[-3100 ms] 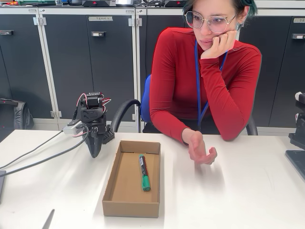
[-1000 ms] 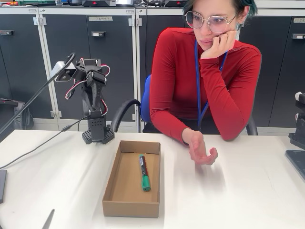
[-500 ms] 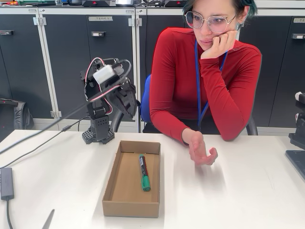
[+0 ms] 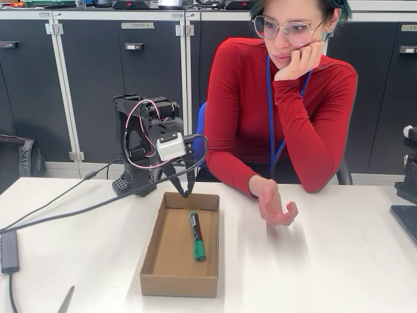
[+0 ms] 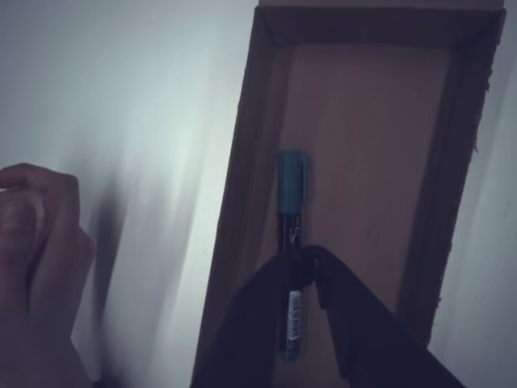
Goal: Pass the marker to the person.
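The marker (image 4: 196, 236), with a green cap and a dark barrel, lies lengthwise in the open cardboard box (image 4: 179, 285) on the white table. My gripper (image 4: 186, 193) points down over the box's far end, above the marker and apart from it. In the wrist view the gripper (image 5: 297, 252) has its tips together and holds nothing; the marker (image 5: 292, 182) lies below it on the floor of the box (image 5: 242, 202). The person (image 4: 273, 104) in red sits behind the table. One open hand (image 4: 277, 208) rests palm up to the right of the box, and shows as the hand (image 5: 40, 242) at the left in the wrist view.
A grey cable (image 4: 65, 212) runs from the arm across the left of the table to a small hub (image 4: 9, 251). Dark equipment (image 4: 407, 189) stands at the right edge. Cabinets and a chair are behind the table.
The arm has unfolded from its rest pose, swung right and risen, so the gripper now hangs over the box's far end. Marker, box and the person's hand stay put.
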Motion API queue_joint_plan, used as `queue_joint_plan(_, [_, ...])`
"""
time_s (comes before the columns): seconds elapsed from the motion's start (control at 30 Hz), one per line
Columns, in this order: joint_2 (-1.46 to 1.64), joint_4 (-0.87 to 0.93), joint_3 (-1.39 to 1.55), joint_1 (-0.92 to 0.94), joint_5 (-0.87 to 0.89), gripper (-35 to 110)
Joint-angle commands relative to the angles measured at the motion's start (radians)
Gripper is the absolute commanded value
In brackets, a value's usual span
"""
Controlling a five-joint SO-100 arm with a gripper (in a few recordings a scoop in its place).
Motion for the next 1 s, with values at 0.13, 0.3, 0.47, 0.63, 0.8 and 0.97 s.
queue_joint_plan(0.13, [0.018, 0.032, 0.054, 0.006, -0.035, -5])
queue_joint_plan(0.3, [0.031, 0.028, 0.112, 0.041, -0.026, -5])
queue_joint_plan(0.47, [0.051, 0.012, 0.153, 0.06, -0.017, -5])
queue_joint_plan(0.63, [0.074, -0.077, 0.207, 0.071, -0.048, -5])
queue_joint_plan(0.8, [0.005, -0.121, 0.163, 0.032, -0.048, -5])
queue_joint_plan(0.97, [-0.067, -0.163, 0.1, -0.037, -0.008, -5])
